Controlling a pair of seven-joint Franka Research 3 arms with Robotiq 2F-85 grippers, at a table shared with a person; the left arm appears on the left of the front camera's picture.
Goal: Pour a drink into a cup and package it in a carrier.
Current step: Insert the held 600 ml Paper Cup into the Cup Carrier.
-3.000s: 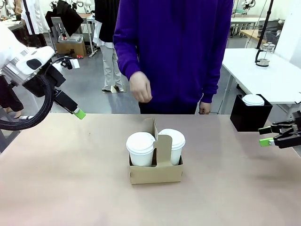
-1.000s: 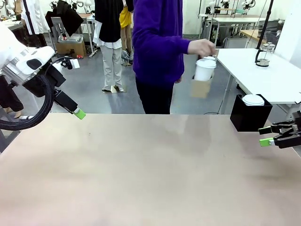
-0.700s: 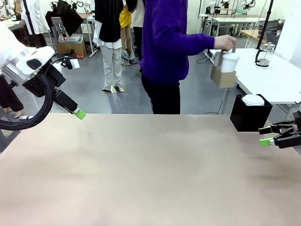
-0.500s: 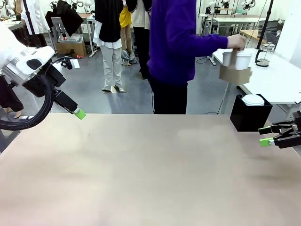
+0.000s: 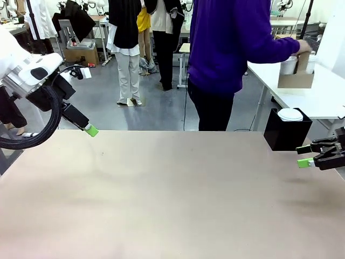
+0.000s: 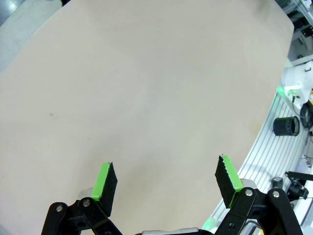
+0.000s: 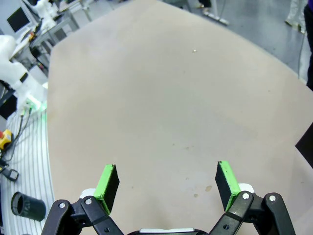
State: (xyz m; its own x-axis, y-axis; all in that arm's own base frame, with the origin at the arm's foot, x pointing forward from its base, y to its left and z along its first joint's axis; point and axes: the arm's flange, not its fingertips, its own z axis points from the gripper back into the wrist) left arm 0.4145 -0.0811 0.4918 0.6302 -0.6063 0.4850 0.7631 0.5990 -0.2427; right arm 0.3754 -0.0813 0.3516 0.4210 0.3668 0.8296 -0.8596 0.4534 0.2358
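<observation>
The person's hand (image 5: 303, 46) sets the carrier (image 5: 295, 79), cups (image 5: 289, 65) inside, on a white side table (image 5: 323, 97). Both the left claw (image 6: 165, 182) and right claw (image 7: 166, 185) gape wide above the counter (image 5: 161, 194).

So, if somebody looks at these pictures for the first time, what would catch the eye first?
Probably the person in the purple sweater beyond the table's far edge, reaching right to hold the brown cardboard cup carrier with two white cups over a white side table. Next, the wide beige table in front. At its sides, the left gripper and the right gripper both stand open, with bright green pads.
</observation>
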